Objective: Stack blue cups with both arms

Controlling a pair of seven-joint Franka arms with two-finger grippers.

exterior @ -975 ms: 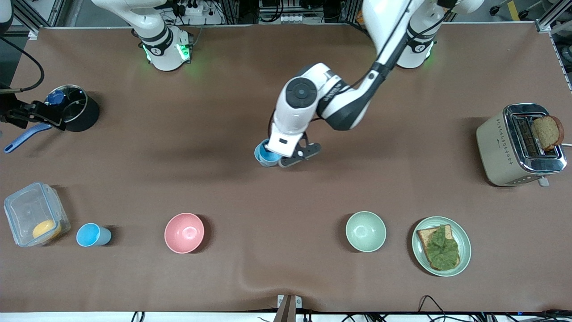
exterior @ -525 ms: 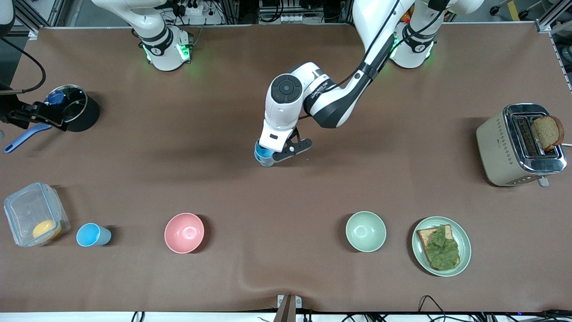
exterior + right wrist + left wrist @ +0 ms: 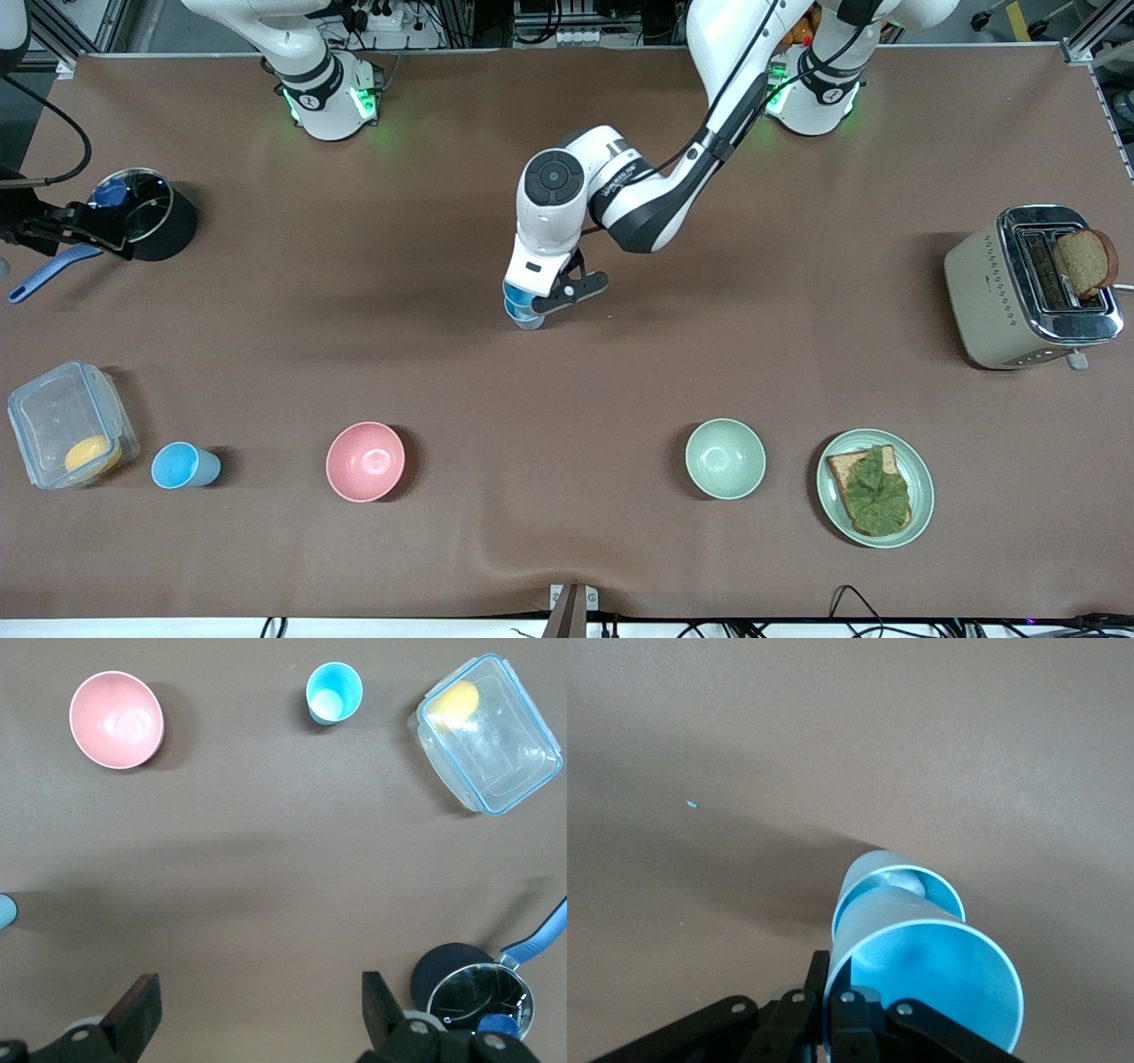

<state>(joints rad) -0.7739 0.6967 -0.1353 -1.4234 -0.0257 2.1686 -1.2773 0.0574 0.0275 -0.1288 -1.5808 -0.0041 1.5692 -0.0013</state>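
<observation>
Brown table (image 3: 797,292): near its middle, the left gripper (image 3: 542,299), clenched on a blue cup (image 3: 926,979), has slid over another cup (image 3: 899,881). Stacking looks imminent. Right gripper (image 3: 257,1014) waits, fingers spread, above its end's corner.

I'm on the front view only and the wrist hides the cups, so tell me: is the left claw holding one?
Observer: Yes, the left claw pinches a held blue cup by its rim.
Operator: Anything under it?
Observer: A second blue cup stands upright just below it; I cannot tell whether they touch.
Operator: And the right claw?
Observer: The right claw is open and empty, near the black pot.
</observation>
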